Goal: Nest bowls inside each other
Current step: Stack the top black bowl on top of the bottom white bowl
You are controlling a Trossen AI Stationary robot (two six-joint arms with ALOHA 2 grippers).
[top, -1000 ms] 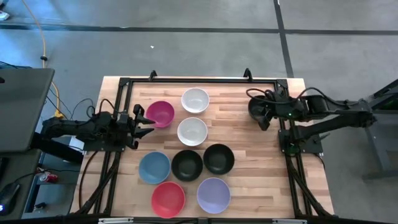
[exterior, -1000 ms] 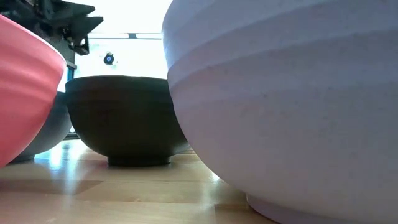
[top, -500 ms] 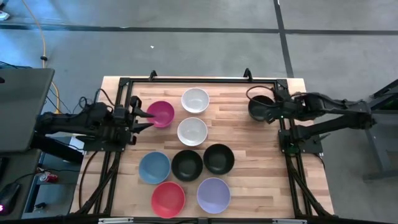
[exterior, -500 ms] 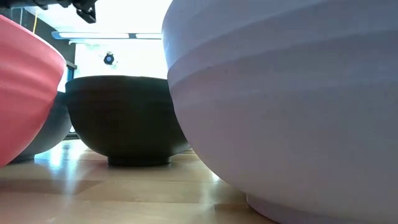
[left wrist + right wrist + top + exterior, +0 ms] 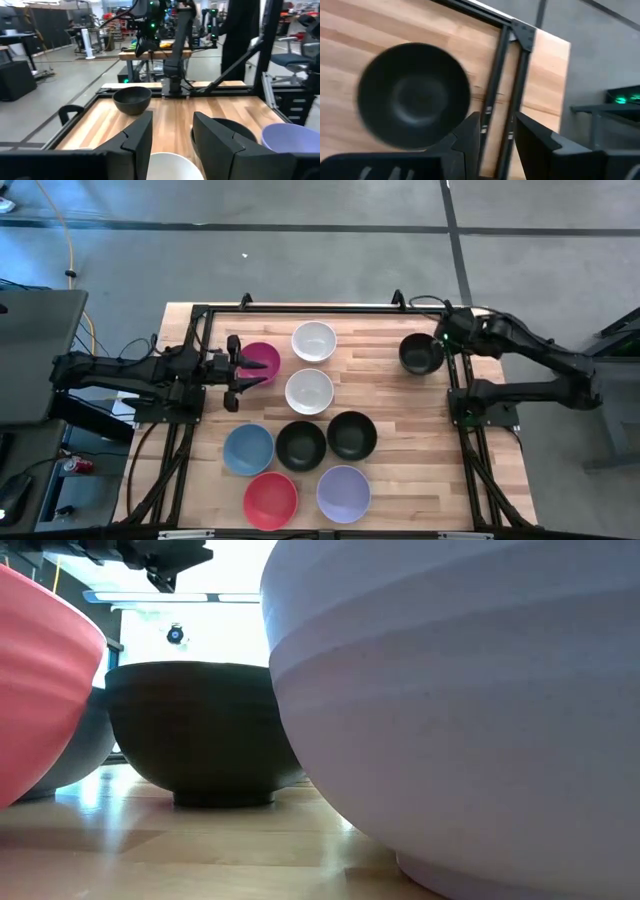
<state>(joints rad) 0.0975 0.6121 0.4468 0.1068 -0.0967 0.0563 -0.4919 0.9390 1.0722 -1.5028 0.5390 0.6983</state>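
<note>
Nine bowls stand upright on their bases on the wooden table, none nested. At the far side are a magenta bowl (image 5: pixel 266 357) and a white bowl (image 5: pixel 314 341), with a second white bowl (image 5: pixel 309 391) nearer. Closer still stand blue (image 5: pixel 248 448), black (image 5: pixel 301 445), black (image 5: pixel 352 435), red (image 5: pixel 270 500) and lavender (image 5: pixel 343 493) bowls. Another black bowl (image 5: pixel 419 355) stands alone at the far right. My left gripper (image 5: pixel 250 373) hovers open, level, over the magenta bowl's near-left rim. My right gripper (image 5: pixel 497 142) is open, tipped down beside the lone black bowl (image 5: pixel 414 95), over the frame rail.
A black metal frame rail (image 5: pixel 320 308) runs around the table's edges, and its right bar (image 5: pixel 495 100) passes under my right gripper. Bare wood lies between the white bowls and the lone black bowl (image 5: pixel 132 99). In the low view the lavender bowl (image 5: pixel 450 710) fills the foreground.
My left gripper has risen and moved toward the table's right, now over the magenta bowl's rim. My right gripper has swung from the lone black bowl's near side toward the table's far right corner and tipped downward. No bowl has moved.
</note>
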